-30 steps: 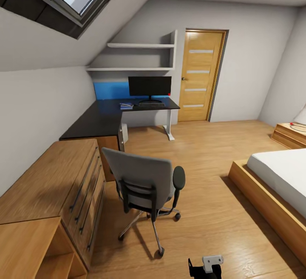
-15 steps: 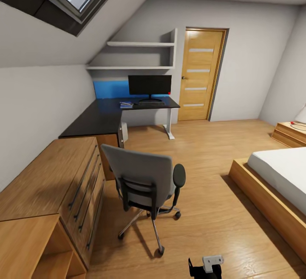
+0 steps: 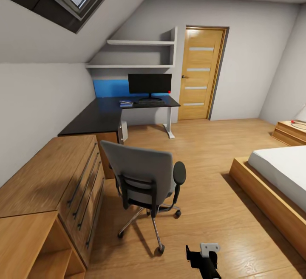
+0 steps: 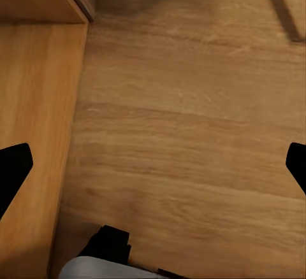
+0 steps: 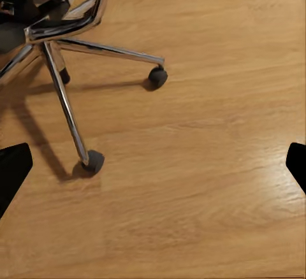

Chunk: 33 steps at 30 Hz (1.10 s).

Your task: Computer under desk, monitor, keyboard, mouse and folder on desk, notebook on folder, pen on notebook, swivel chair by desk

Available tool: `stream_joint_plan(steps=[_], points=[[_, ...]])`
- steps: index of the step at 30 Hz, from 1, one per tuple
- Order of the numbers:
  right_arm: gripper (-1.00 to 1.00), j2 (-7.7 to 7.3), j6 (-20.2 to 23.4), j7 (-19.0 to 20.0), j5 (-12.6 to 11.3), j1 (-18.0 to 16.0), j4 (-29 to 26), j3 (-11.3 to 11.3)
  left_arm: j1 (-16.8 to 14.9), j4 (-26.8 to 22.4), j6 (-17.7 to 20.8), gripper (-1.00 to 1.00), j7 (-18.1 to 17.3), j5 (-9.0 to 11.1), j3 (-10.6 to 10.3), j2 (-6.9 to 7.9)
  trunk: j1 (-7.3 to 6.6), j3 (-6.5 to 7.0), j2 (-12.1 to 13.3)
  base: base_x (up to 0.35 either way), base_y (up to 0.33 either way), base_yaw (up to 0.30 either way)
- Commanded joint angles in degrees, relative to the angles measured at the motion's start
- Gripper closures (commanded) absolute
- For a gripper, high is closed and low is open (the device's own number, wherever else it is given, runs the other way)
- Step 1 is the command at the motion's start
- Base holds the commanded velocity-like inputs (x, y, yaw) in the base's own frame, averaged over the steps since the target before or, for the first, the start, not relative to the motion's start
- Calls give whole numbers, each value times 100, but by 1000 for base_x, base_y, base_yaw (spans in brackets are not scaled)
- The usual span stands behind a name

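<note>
**Inspector:** Reporting on the claws first. The left gripper [image 4: 153,164] has its two dark fingertips [image 4: 13,167] wide apart, nothing between them, bare floor [image 4: 191,132] ahead and a light-wood cabinet side [image 4: 32,132] just beside one finger. The right gripper [image 5: 153,167] is likewise spread and holds nothing; the chair base [image 5: 57,43] stands on the floor near it, one castor [image 5: 94,160] closest to a fingertip.

**Clerk:** And the chair itself?

**Inspector:** The chair [image 3: 142,175] stands ahead and to the left of the arm part [image 3: 203,258] at the lower edge of the head view, its back turned toward the robot. It is well apart from the desk [image 3: 97,115], with the dresser [image 3: 51,177] just beside it on the robot's left.

**Clerk:** The desk's contents?

**Inspector:** Far beyond both claws, past the chair. The monitor [image 3: 149,83] stands upright on the desk against the blue panel. The keyboard [image 3: 151,103] lies in front of its stand. The folder [image 3: 126,104] lies on the desk just left of the keyboard, with something paler on top; too small to tell notebook from pen. The mouse cannot be made out.

**Clerk:** The computer?

**Inspector:** The computer [image 3: 123,130] sits on the floor under the desk's edge, between the drawer unit and the white desk leg [image 3: 169,125].
</note>
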Motion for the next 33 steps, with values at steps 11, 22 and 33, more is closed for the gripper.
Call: stream_joint_plan(steps=[11, 22, 33], points=[[-100, 263, 3943, -34, -643, -1079, -1375, 33, -1860, -76, 1306, -100, 34, 219, 293, -31, 242, -204, -446, 0, 0, 0], [-100, 394, 4118, 1, -700, -1200, -1380, 35, -2027, -119, 1347, -100, 39, 265, 406, -70, 484, -401, -887, 0, 0, 0], [-100, 407, 3843, 5, -701, -1186, -1371, 40, -2031, -120, 1343, -100, 41, 279, 384, -91, 725, -599, -1328, 0, 0, 0]])
